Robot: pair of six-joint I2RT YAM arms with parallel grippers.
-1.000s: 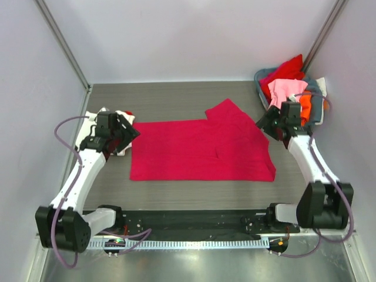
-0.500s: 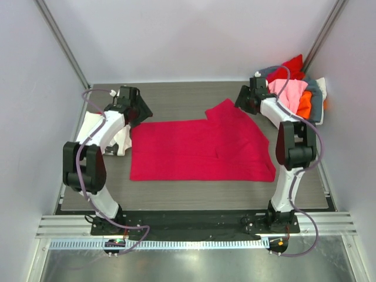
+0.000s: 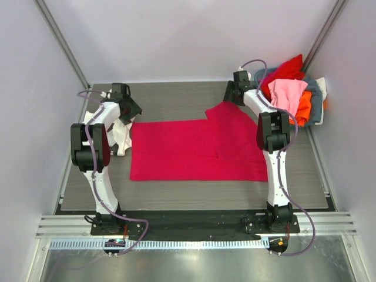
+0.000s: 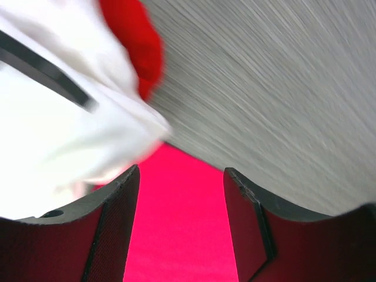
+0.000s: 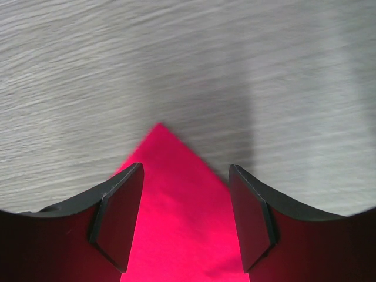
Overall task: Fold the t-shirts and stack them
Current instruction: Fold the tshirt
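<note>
Top external view: a crimson tee (image 3: 200, 150) lies spread flat in the middle of the table (image 3: 176, 97), its upper right part rising to a pointed flap toward the upper right of the frame. A white tee (image 3: 120, 138) sits crumpled at the left edge, touching the crimson tee's left side. At the upper right a basket (image 3: 315, 106) holds a red tee (image 3: 288, 67), a pink tee (image 3: 286, 91) and an orange tee (image 3: 304, 104) piled together. The left fingers (image 3: 130, 108) hang over the crimson tee's upper left corner, just beside the white tee; the right fingers (image 3: 230, 95) hang over the tip of the pointed flap. In the left wrist view the left fingers (image 4: 111, 235) stand well apart with nothing clamped; the crimson tee (image 4: 176, 223) shows in the gap below them, the white tee (image 4: 53, 135), with a black stripe and a red patch, fills the upper left, and bare table (image 4: 282, 88) fills the right. In the right wrist view the right fingers (image 5: 117, 217) are likewise spread and gripping nothing, with the crimson tee's pointed tip (image 5: 170, 194) lying on the table (image 5: 176, 59) between them.
</note>
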